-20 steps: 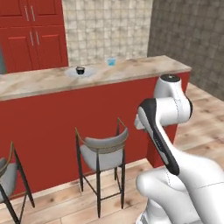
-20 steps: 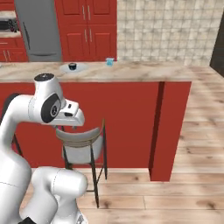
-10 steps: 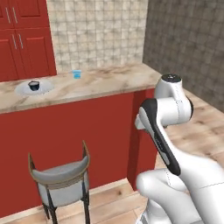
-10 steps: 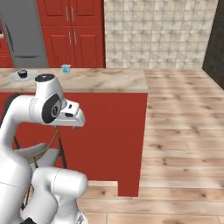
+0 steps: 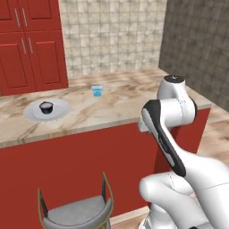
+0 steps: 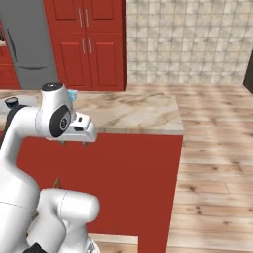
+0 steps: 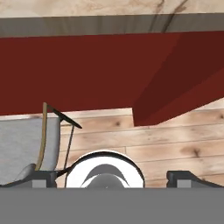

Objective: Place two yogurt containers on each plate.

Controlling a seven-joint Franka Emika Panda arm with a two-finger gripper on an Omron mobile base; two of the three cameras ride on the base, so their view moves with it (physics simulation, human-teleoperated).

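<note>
The counter [image 5: 116, 105], a long island with a veined beige stone top over smooth red panels, is running out of the left base view at its left edge, and the arm is covering part of its near face. Behind it, red cabinets [image 5: 29, 42] with slim metal handles are standing cut off at the top, beside a wall of small pale tiles. A grey refrigerator [image 6: 27, 42] is showing partly in the right base view. The stool [image 5: 76, 210], with a grey padded seat and a thin curved wooden back rail, is being cropped at the bottom of the left base view. One plate [image 5: 47, 109], round, flat and pale, is lying on the counter top toward the left; a small dark cup-like item [image 5: 46, 107] is sitting at its centre, too small to identify. One yogurt container [image 5: 96, 91], a light-blue tub, is standing on the bare stone well apart from the plate, to its right. The gripper [image 7: 111, 177] is pointing down at the plank floor below the counter edge, its fingertips [image 7: 39, 178] barely rising into the hand view, standing wide apart and gripping nothing.
</note>
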